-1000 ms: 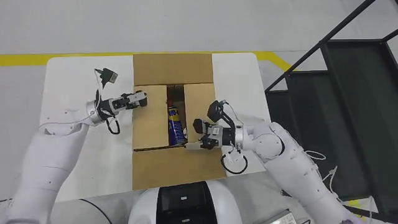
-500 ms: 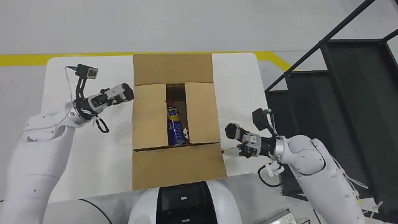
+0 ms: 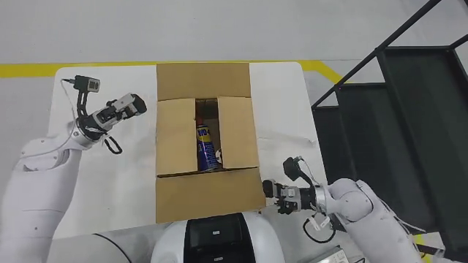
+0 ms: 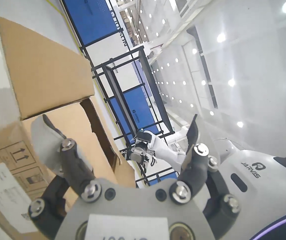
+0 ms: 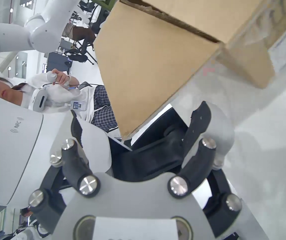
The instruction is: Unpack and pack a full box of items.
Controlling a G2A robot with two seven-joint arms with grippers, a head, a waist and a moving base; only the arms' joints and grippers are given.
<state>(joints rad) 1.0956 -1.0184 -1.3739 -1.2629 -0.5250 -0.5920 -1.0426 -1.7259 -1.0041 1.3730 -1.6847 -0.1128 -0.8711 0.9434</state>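
An open cardboard box [image 3: 175, 139] stands mid-table with its far and near flaps folded outward. A blue and yellow spray can [image 3: 208, 146] lies inside the gap between the side flaps. My left gripper [image 3: 136, 104] hovers open to the left of the box, apart from the left flap; its wrist view shows the fingers [image 4: 45, 131] spread with the box wall [image 4: 45, 76] beyond. My right gripper [image 3: 270, 190] sits open and empty by the box's near right corner, under the near flap's edge [image 5: 153, 63].
The white table [image 3: 285, 102] has bare strips on either side of the box. A black metal staircase [image 3: 395, 117] stands just off the table's right side. The near flap [image 3: 208, 193] overhangs the table's front edge.
My left gripper drew back leftward off the left flap. My right arm pulled away from the right flap, out to the right and then toward the box's near right corner.
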